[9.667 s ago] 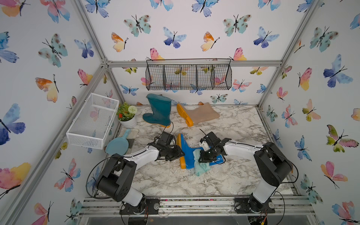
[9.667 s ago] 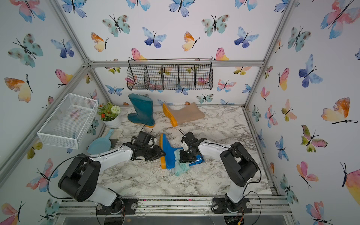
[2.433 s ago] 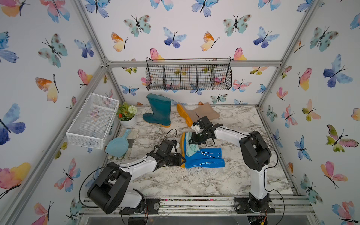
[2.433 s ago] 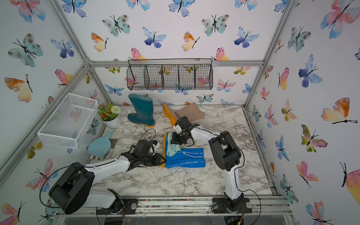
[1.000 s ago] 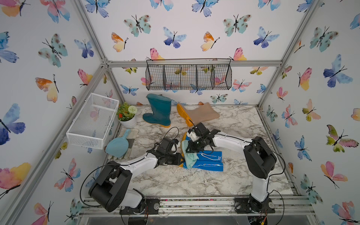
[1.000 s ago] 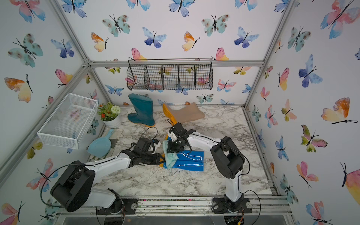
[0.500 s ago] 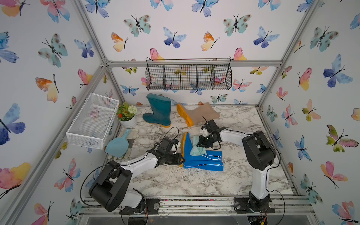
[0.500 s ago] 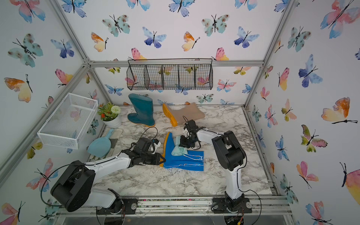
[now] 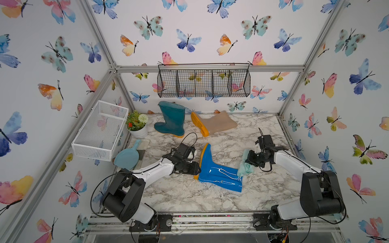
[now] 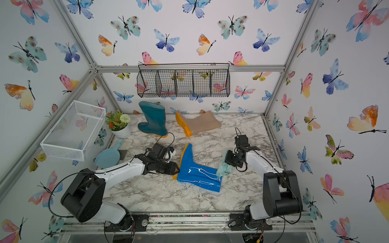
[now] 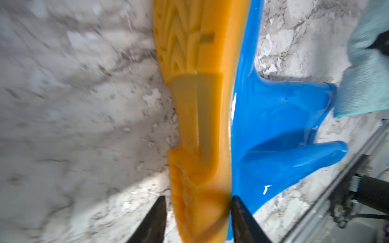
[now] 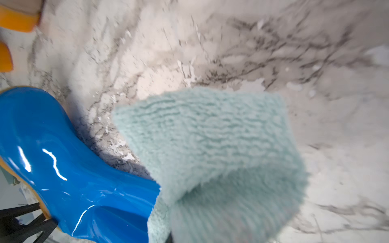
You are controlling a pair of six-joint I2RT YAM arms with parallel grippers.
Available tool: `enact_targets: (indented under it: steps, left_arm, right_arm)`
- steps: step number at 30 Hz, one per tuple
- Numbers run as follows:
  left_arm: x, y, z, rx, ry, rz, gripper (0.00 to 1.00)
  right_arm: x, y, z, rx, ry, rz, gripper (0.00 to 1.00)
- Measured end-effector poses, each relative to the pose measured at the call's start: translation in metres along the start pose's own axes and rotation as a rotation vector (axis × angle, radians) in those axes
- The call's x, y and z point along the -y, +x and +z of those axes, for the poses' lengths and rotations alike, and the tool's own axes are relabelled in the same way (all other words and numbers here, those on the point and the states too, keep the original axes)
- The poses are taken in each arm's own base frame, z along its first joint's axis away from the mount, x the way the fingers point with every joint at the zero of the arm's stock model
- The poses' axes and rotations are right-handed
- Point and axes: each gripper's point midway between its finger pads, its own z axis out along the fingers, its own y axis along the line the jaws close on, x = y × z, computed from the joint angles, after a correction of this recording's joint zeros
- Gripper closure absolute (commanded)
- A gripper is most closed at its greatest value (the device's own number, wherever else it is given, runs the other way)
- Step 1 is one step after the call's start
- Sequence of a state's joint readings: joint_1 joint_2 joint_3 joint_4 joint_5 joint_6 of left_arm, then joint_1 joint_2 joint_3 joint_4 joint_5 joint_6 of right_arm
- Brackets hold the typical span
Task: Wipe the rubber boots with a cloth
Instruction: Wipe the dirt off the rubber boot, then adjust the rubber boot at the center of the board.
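Counts in both top views: 3 boots, 1 cloth, 2 arms, 2 wire baskets, 1 plant pot, 1 scoop, all on or around the marble table (image 9: pixel 189 195). The blue boot (image 9: pixel 219 175) (image 10: pixel 197 175) lay on its side at frame centre, with its orange sole (image 11: pixel 195 126) facing frame left and its shaft running toward lower right. The teal boot (image 9: pixel 171 120) stood upright above it, left of centre. The beige boot (image 9: pixel 216 124) lay on its side just right of the teal one, sole toward it. The left gripper (image 9: pixel 197 168) sat at the heel end of the blue boot's sole. In the left wrist view the two fingers (image 11: pixel 155 218) straddled the heel, jaws parted. One finger was against the blue side, and a sliver of table showed between the other finger and the sole, so it had no clamp on the boot. The right gripper (image 9: pixel 248 161) was right of centre, jaws closed on the cloth (image 9: pixel 245 169) (image 10: pixel 223 169). The cloth hung bunched from it, its lower edge at the shaft end of the blue boot. I couldn't tell from these views whether cloth and boot were touching. The right wrist view was blurred, with the cloth covering the fingers. The scoop (image 9: pixel 127 156) lay at the table's left edge, and the plant pot (image 9: pixel 137 128) stood above it. The white basket (image 9: pixel 101 130) was on the left wall and the black basket (image 9: pixel 204 84) on the back wall.
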State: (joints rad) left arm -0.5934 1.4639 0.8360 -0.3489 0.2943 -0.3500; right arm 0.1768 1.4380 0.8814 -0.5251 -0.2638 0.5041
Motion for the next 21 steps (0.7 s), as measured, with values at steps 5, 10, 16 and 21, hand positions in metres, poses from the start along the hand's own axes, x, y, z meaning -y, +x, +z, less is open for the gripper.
enact_targets:
  steps: [5, 10, 16, 21]
  left_arm:
    - [0.026, -0.021, -0.036, 0.138, -0.076, 0.173, 0.37]
    - [0.100, 0.006, -0.031, 0.152, -0.060, 0.475, 0.36]
    - [0.167, 0.049, 0.023, 0.043, -0.083, 0.777, 0.34]
    - [0.180, 0.057, 0.073, -0.032, -0.156, 0.883, 0.26]
  right_arm:
    - [0.018, -0.025, -0.026, 0.124, -0.001, 0.061, 0.97]
    - [0.081, -0.017, -0.025, 0.141, 0.037, 0.269, 0.97]
    - [0.081, -0.007, -0.022, 0.117, 0.015, 0.302, 0.98]
    - [0.075, -0.010, -0.036, 0.174, -0.004, 0.289, 0.98]
